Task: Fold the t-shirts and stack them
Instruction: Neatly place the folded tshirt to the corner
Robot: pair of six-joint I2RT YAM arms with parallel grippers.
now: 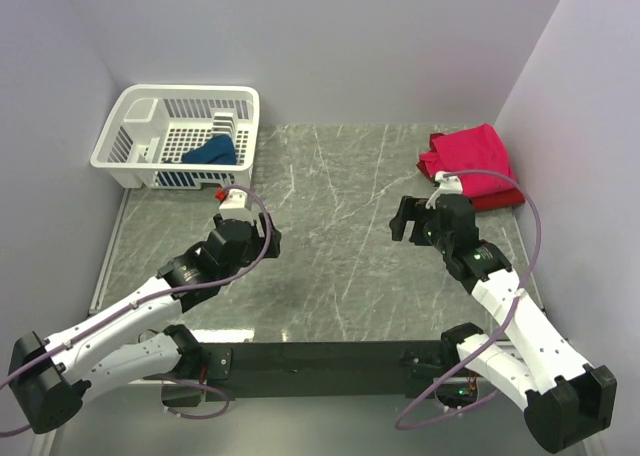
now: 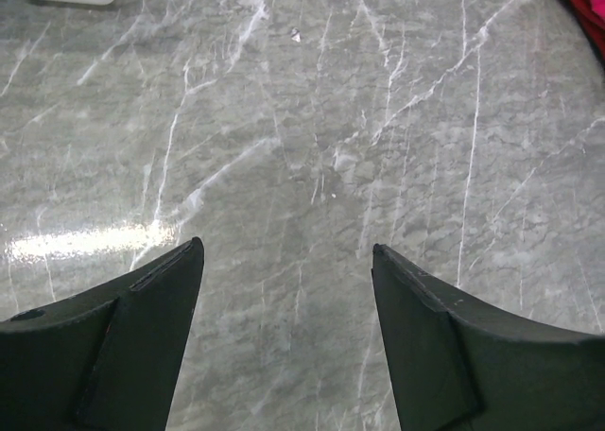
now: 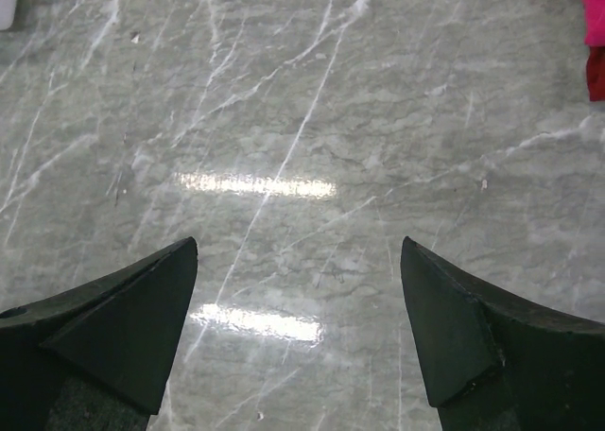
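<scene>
Bench (image 1: 340, 236): its grey marbled top is carrying everything, and I am hovering both hands over its bare middle.
Basket (image 1: 190, 104): the white lattice tub is sitting at the far left corner.
Magenta t-shirt (image 1: 470, 156): it is lying at the far right edge, resting on the darker red t-shirt (image 1: 503, 200).
Dark blue t-shirt (image 1: 212, 153): it is lying crumpled inside the basket.
Left hand (image 2: 286, 251): I am holding its 2 fingers apart, gripping nothing.
Right hand (image 3: 298, 247): I am holding it spread wide, gripping nothing.
</scene>
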